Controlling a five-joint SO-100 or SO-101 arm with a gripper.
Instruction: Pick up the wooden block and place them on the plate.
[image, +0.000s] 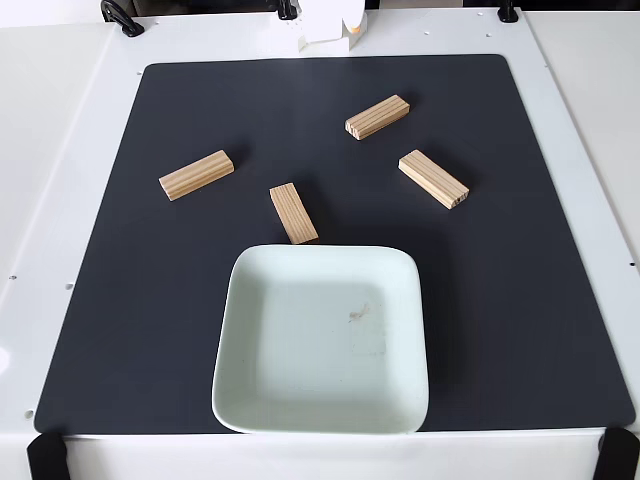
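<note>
White tabletop (60, 120) lay under a black mat (520, 300) that carried everything. My plate (250, 400), a pale square dish with a small smudge near its middle, sat at the mat's near edge with nothing in it.

Four wooden blocks lay flat on the mat beyond it:
- one (196, 175) toward the left edge
- one (293, 213) just beyond the plate's far rim, apart from it
- one (377, 117) nearer the far edge
- one (433, 179) toward the right

I judged the task not yet begun: every block was left to carry. Only my white base (330, 22) showed at the table's far edge, so I could not tell how wide my pincer stood.
</note>
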